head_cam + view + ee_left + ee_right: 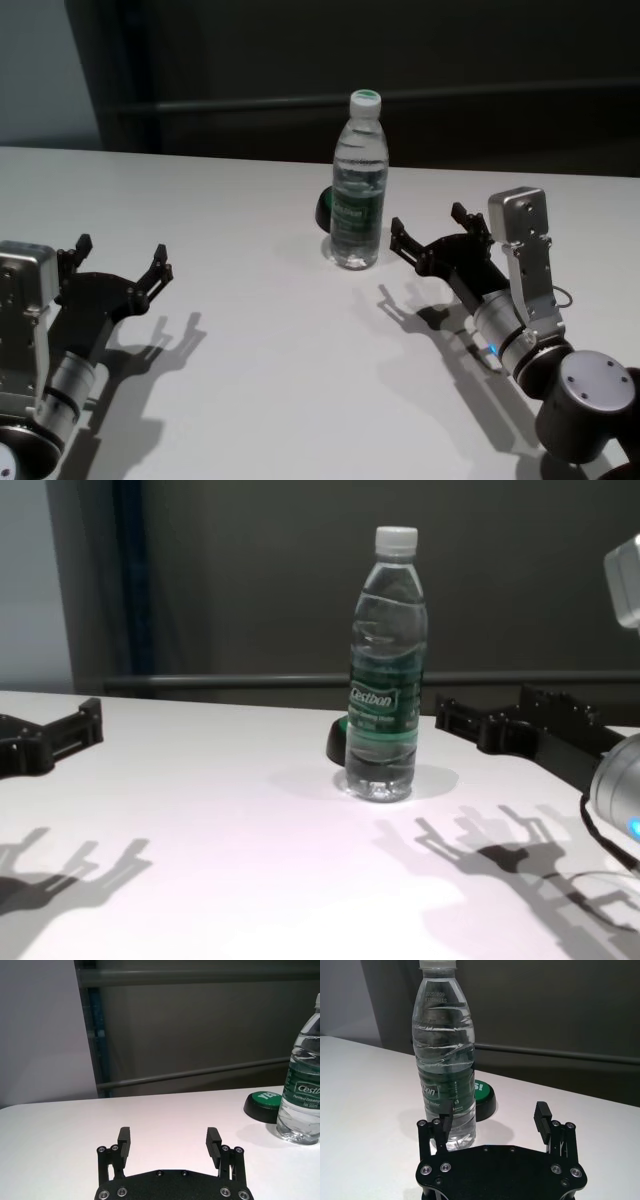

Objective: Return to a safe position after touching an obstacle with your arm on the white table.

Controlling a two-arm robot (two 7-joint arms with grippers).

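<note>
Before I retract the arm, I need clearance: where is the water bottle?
In the head view the water bottle stands upright mid-table, slightly right of centre, just ahead-left of the open right tool, a black-and-green dome behind it.

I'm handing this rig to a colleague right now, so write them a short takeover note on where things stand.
Left gripper: jaws open, empty, low over the white table on the robot's left, well clear of the bottle.
Right gripper: jaws open, empty, just right of the bottle; whether a jaw touches it cannot be told.
Bottle stands upright mid-table, capped, a black-and-green dome behind it.
Left to do: draw the right arm back to a safe position.
</note>
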